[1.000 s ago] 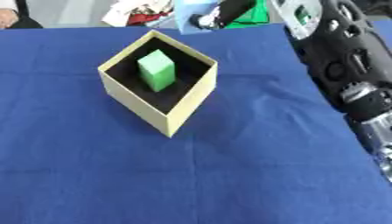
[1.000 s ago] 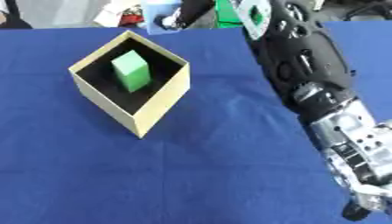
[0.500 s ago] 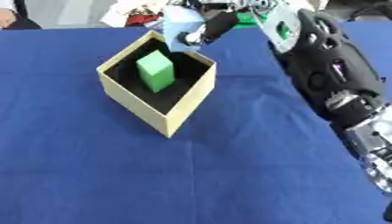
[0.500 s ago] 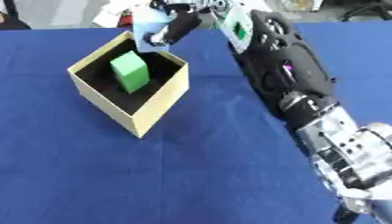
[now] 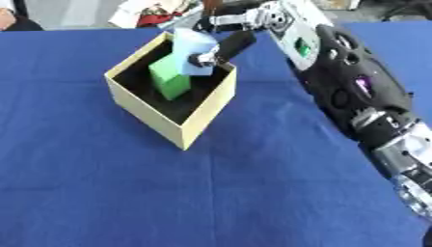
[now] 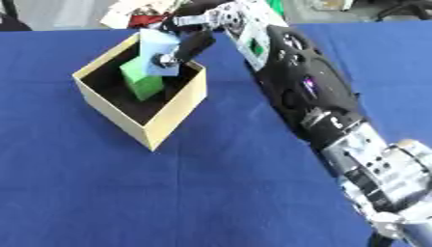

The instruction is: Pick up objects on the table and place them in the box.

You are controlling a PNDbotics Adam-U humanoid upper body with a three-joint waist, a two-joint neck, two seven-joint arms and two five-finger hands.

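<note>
An open tan box with a dark inside stands on the blue table, and a green block lies tilted inside it. My right hand reaches in from the upper right and is shut on a light blue block, held over the box's far right corner, partly in front of the green block. The long black right arm runs down the right side of both views. My left hand shows in no view.
A blue cloth covers the table. Beyond the far edge lies a red and white clutter, and part of a person shows at the far left.
My right hand has carried the light blue block from beyond the box's far corner down and leftward, so that it now hangs over the box opening.
</note>
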